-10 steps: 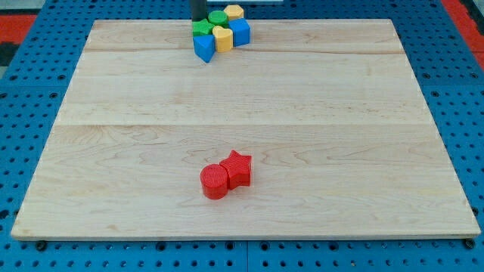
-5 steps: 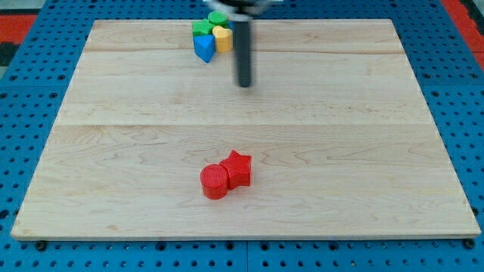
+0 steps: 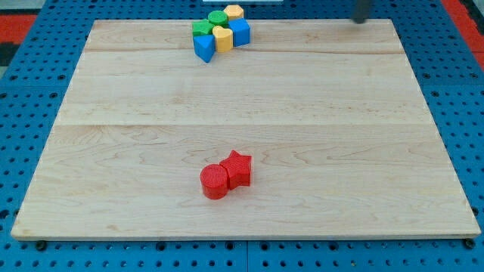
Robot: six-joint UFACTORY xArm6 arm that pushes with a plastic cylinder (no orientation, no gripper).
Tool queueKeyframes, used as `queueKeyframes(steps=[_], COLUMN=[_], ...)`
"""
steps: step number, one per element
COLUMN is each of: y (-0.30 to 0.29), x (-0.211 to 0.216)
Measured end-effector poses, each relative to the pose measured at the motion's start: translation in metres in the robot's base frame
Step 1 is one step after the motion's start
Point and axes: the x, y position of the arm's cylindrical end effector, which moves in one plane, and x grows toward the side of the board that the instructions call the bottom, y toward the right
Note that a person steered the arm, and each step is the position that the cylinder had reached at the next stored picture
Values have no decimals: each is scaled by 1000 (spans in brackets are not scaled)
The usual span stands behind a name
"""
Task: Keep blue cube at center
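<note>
Red pair: a red ridged round block (image 3: pixel 214 182) and a red star block (image 3: pixel 238 167) sit touching, low on the board, a bit left of the middle. They look like plastic with fine lines on top.

Board: a pale wooden board (image 3: pixel 340 151) made of long planks, smooth, with soft grain lines. It lies on a blue table with rows of little holes (image 3: pixel 469 113).

Bunch at the top: a blue cube (image 3: pixel 240 31), a yellow six-sided block (image 3: pixel 222 38), a blue pointed block (image 3: pixel 203 48), a green block (image 3: pixel 201 29), a green round block (image 3: pixel 218 17) and a yellow heart-shaped block (image 3: pixel 234 11) are packed close, touching, at the view's top edge.

Task block: the blue cube is on the right side of that bunch, far from the board's middle.

My tip: only a dark blurry bit (image 3: pixel 361 15) shows at the view's top right, well apart from all blocks. There is no claw on it, so nothing to spread or pinch.

What could go wrong: I think a push on the cube from behind could drag the yellow block along, since they touch. A push off to one side could spin the cube or slip past it. A long push could run it into the red pair.
</note>
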Motion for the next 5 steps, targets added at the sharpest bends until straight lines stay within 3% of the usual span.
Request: queueKeyframes(steps=[1, 5], y=[-99, -159], x=[2, 15])
